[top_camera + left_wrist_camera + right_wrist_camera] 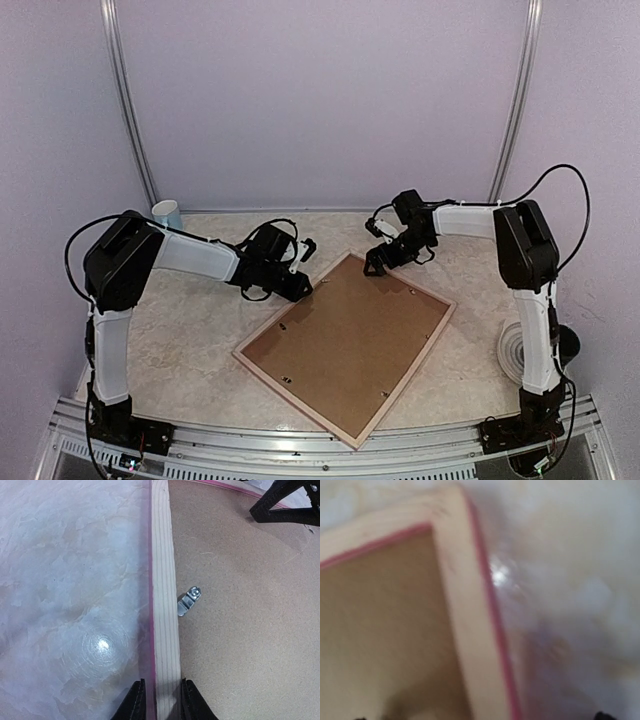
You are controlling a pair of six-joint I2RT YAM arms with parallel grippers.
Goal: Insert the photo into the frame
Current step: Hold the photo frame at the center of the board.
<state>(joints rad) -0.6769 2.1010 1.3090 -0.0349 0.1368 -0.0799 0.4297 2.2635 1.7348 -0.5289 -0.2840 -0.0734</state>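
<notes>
The frame [162,580] lies face down on the table [190,330], with its brown back board [350,335] up. The left gripper [161,702] has one finger on each side of the wood rail, very close to it. I cannot tell if they squeeze it. The right gripper [385,262] is spread wide, with the frame's far corner just under its fingers.

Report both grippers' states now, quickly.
Left gripper: straddling the frame rail, fingers close against it; grip cannot be told.
Right gripper: open, holding nothing.
</notes>
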